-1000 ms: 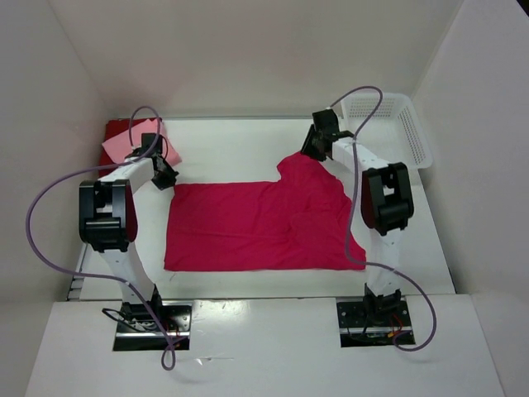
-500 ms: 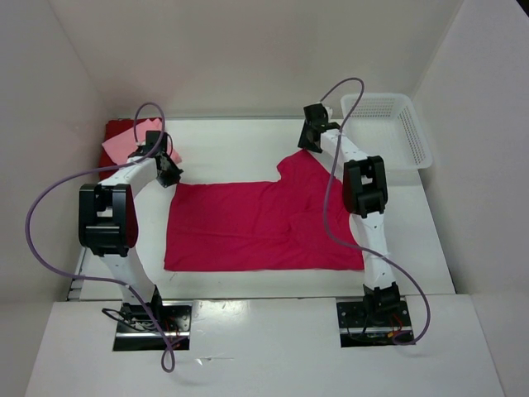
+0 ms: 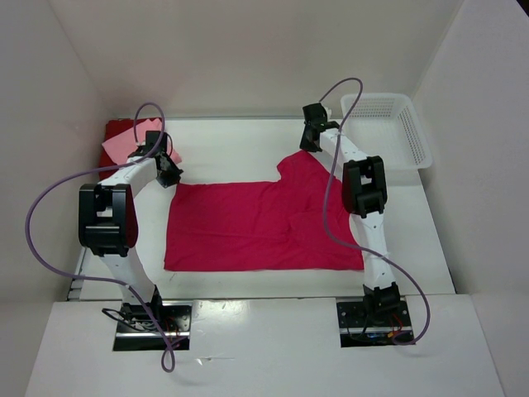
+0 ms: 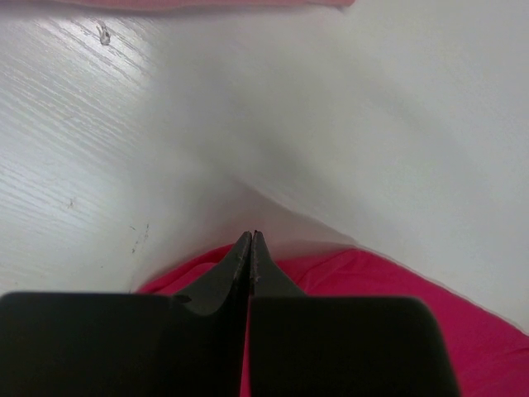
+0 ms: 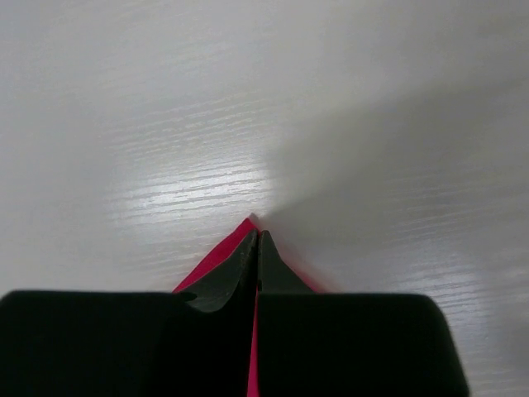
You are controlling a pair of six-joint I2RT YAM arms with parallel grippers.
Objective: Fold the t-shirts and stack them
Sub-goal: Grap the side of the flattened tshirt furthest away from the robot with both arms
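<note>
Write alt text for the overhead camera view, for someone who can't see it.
A crimson t-shirt lies spread on a white table, its far corners pinched by the left gripper and right gripper. A pink t-shirt sits on a dark red t-shirt far left; a white basket stands far right.

So the crimson-magenta cloth t-shirt lies mid-frame. Upper left, the light pink cloth t-shirt sits on the dark red cloth t-shirt, with the white plastic lattice basket upper right.

3 t-shirts, 1 white basket and 2 robot arms show.
</note>
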